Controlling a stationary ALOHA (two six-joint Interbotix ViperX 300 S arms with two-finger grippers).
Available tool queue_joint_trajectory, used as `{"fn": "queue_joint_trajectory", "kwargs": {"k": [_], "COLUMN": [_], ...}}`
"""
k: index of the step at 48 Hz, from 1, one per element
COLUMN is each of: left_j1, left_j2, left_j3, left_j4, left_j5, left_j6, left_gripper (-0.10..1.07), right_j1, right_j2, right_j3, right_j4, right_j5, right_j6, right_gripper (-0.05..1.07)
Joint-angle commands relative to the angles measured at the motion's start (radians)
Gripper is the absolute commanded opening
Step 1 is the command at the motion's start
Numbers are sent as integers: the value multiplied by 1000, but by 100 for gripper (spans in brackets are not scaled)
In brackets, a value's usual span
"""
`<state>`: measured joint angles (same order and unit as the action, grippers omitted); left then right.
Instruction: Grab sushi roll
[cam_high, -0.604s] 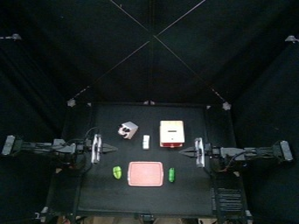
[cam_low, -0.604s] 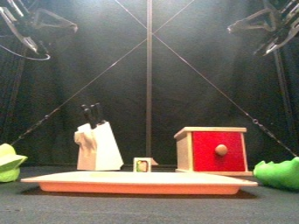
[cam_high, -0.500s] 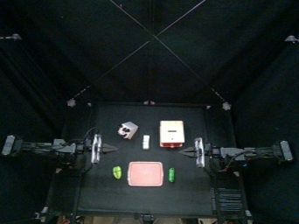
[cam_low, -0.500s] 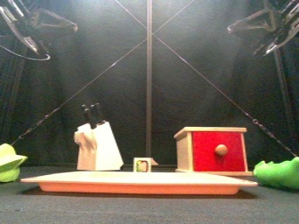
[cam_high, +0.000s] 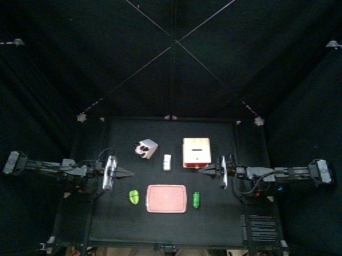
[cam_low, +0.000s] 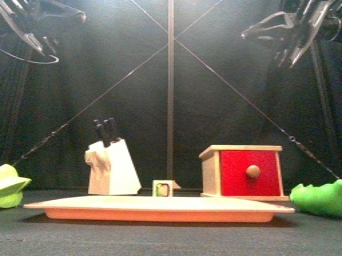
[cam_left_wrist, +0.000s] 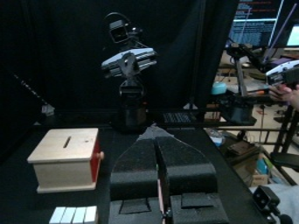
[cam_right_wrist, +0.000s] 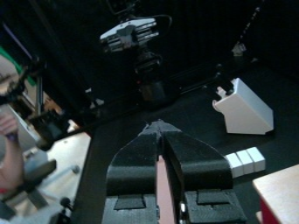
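The sushi roll (cam_high: 166, 160) is a small whitish piece lying near the table's middle, between the knife block and the box. In the front view the sushi roll (cam_low: 163, 187) shows just behind the pink plate. The left wrist view has the sushi roll (cam_left_wrist: 73, 214) low beside the jaws, and in the right wrist view the sushi roll (cam_right_wrist: 246, 159) lies past the jaws. My left gripper (cam_high: 127, 173) hovers at the table's left side, jaws shut and empty (cam_left_wrist: 158, 131). My right gripper (cam_high: 211, 177) hovers at the right side, also shut and empty (cam_right_wrist: 158, 128). Both are well clear of the roll.
A white knife block (cam_high: 143, 149) stands back left and an orange-and-white box (cam_high: 198, 151) back right, red-fronted in the front view (cam_low: 245, 171). A pink plate (cam_high: 166, 198) lies at the front, with green pieces on its left (cam_high: 134, 197) and right (cam_high: 197, 199).
The right arm has reached a little further in toward the table's middle. The left arm has shifted slightly. Nothing on the table moved.
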<state>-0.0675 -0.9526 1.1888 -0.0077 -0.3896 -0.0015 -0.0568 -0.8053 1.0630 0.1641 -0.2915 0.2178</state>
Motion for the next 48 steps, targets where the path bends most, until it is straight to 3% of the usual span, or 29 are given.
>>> {"fn": "queue_joint_trajectory", "kwargs": {"k": [1,12,21,32,48], "left_j1": [2,15,38,57,69], "left_j2": [6,6,6,6,6], "left_j3": [-14,-12,-8,-6,-9], "left_j4": [0,-31,-64,-66,-95], "left_j5": [-23,-25,-25,-25,-29], "left_j6": [2,0,2,2,2], "left_gripper": [-3,-3,-3,-3,-3], "right_j1": [-20,-72,-149,-241,-334], "right_j2": [44,160,275,377,428], "right_j3": [-72,-192,-307,-411,-518], "right_j4": [72,193,265,282,287], "right_j5": [-6,43,270,477,655], "right_j6": [57,127,130,152,161], "right_gripper": [3,3,3,3,4]}}
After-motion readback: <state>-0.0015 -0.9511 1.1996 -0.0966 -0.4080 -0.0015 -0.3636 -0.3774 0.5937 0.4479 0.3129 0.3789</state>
